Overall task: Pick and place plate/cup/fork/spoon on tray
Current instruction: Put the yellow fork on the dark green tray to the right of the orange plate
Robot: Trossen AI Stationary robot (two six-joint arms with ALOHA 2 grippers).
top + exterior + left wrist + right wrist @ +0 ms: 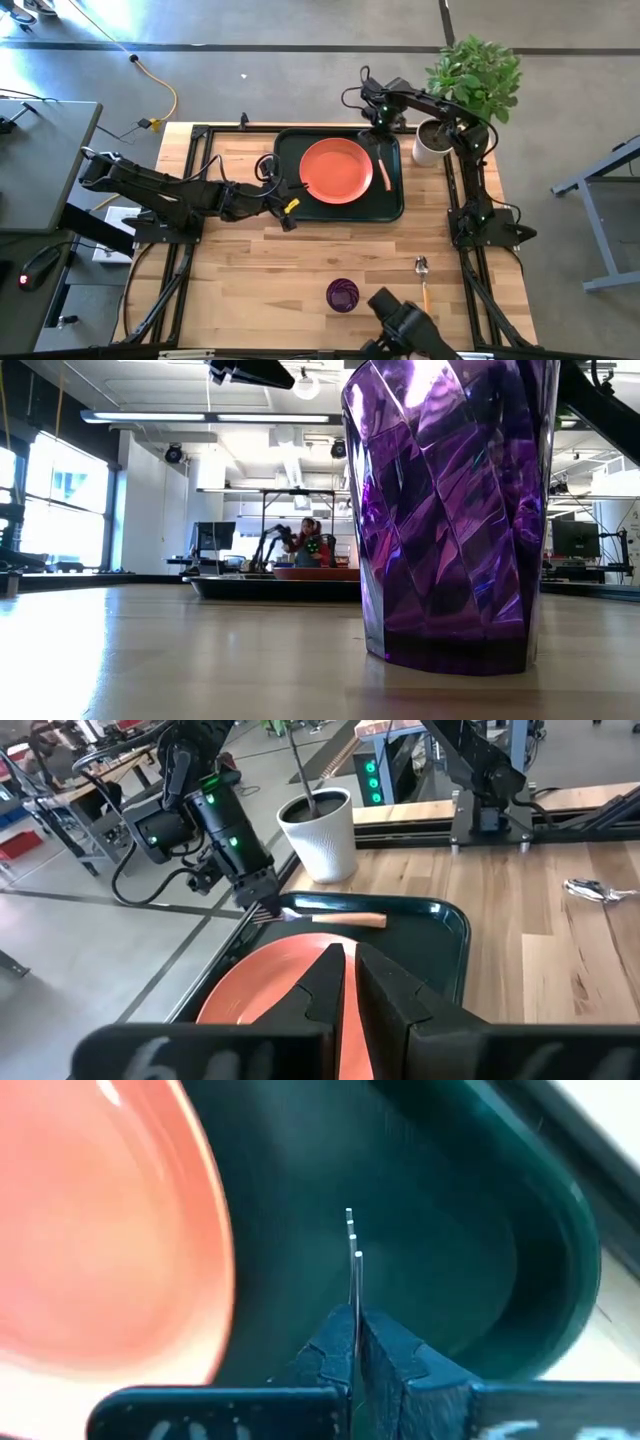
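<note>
The orange-red plate (335,170) lies flat in the dark green tray (398,205) at the table's far middle. My left gripper (295,190) hovers at the plate's left edge; in the left wrist view (350,960) its fingers are a narrow gap apart, and I see it touching nothing. My right gripper (380,138) is shut on the fork (384,172) in the tray, right of the plate. The purple cup (342,294) stands upright near the front edge and fills the low view (450,510). The spoon (422,280) lies on the table to the cup's right. My right gripper pinches the fork's tined head (268,914) between its two fingers. The tines (352,1240) stick out past the fingertips, edge-on. The fingers slant down from the far side. The fork's handle (345,920) lies on the tray floor beside the plate.
A white pot (432,143) with a green plant stands just right of the tray's far right corner, close to my right arm. A dark jointed arm reaches in over the front edge beside the cup. Bare wood lies between the tray and the cup.
</note>
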